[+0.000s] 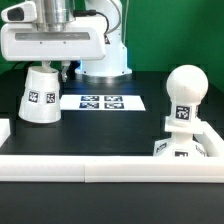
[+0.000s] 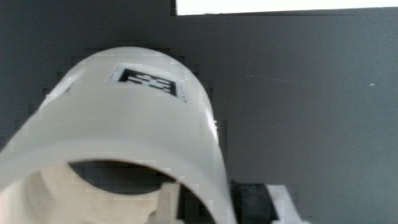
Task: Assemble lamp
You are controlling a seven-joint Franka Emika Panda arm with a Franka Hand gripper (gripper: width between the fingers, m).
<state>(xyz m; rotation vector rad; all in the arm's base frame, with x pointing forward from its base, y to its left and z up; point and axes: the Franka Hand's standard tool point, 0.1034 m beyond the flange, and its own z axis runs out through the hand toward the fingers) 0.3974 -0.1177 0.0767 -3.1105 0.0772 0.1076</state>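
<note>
White rail (image 1: pixel 100 168) along the table's near edge, bulb (image 1: pixel 182 100) upright on base block (image 1: pixel 180 148) at near right corner behind it, tapered shade (image 1: pixel 40 96) near left edge, marker board (image 1: pixel 103 101) beside it, gripper (image 1: pixel 62 68) touching shade's top, jaw state unclear

bright even light, white parts nearly washed out against black table (image 1: pixel 120 125), wrist view soft, close shade (image 2: pixel 134 130) blurred

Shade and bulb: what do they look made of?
Shade: likely matte white plastic, perhaps printed; even dull surface with no glare, hollow in the wrist view. Bulb: the same matte white look, only a soft sheen on its ball. Both carry black-and-white tags.
</note>
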